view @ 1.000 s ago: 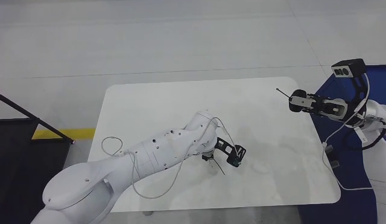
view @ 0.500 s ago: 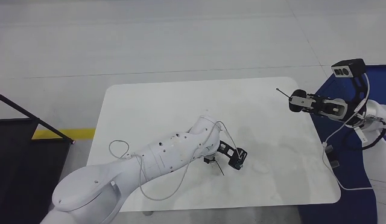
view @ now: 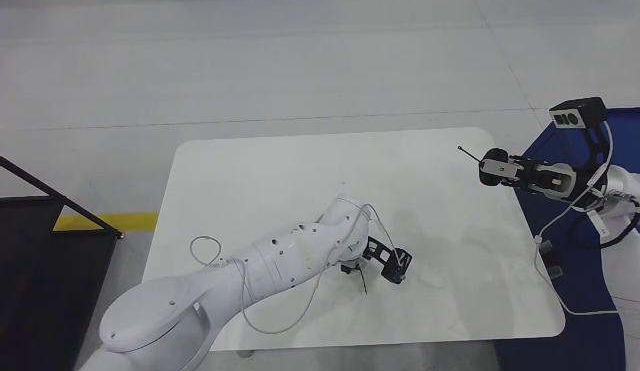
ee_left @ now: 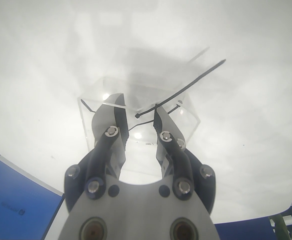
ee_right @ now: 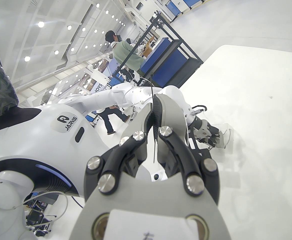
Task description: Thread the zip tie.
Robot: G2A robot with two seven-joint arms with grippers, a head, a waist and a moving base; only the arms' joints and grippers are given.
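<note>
The left gripper (ee_left: 137,104) has its fingers spread and hangs over a clear box (ee_left: 84,123) on the table (view: 280,181). Its wrist view shows what the top view is too far off to show. A black zip tie (ee_left: 186,87) lies slanted across the box's rim, with its head between the fingertips and its tail pointing away over the table. In the top view the left arm is extended low from the near edge to the table's middle. The right gripper (ee_right: 155,101) is pressed together on a second zip tie (ee_right: 151,86), whose end sticks out past the fingertips. The top view places this gripper at the table's right edge, well apart from the box.
</note>
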